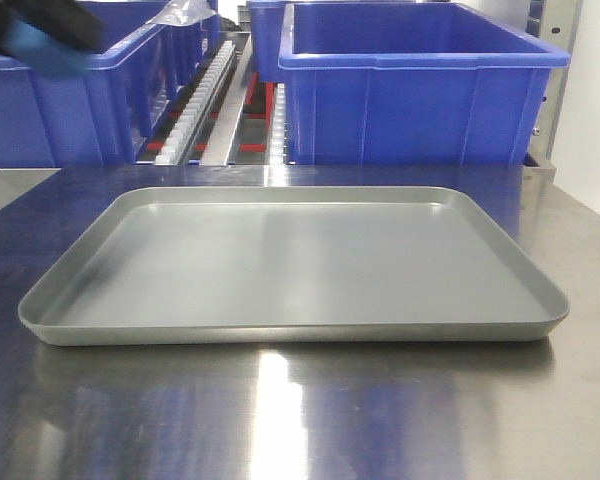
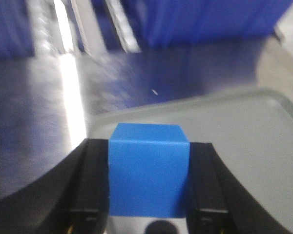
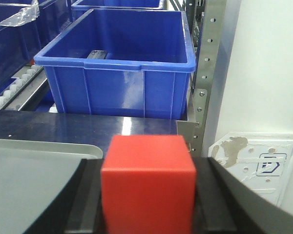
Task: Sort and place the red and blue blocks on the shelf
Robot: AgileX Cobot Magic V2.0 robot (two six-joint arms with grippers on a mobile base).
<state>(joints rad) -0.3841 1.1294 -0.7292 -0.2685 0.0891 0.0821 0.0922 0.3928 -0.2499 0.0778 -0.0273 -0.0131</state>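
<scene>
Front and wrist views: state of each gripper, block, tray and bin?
Left gripper: shut on blue block.
Blue block: gripped on both sides, tilted.
Right gripper: shut on red block.
Red block: gripped on both sides, level.
Tray: empty, flat on the table.
Right bin: upright, open top, no block seen inside.
Left bin: upright, inside not visible.

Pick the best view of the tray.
Exterior front: the whole tray shows, rim to rim. Left wrist shows only two corners beyond the blue block; right wrist only a corner left of the red block.
</scene>
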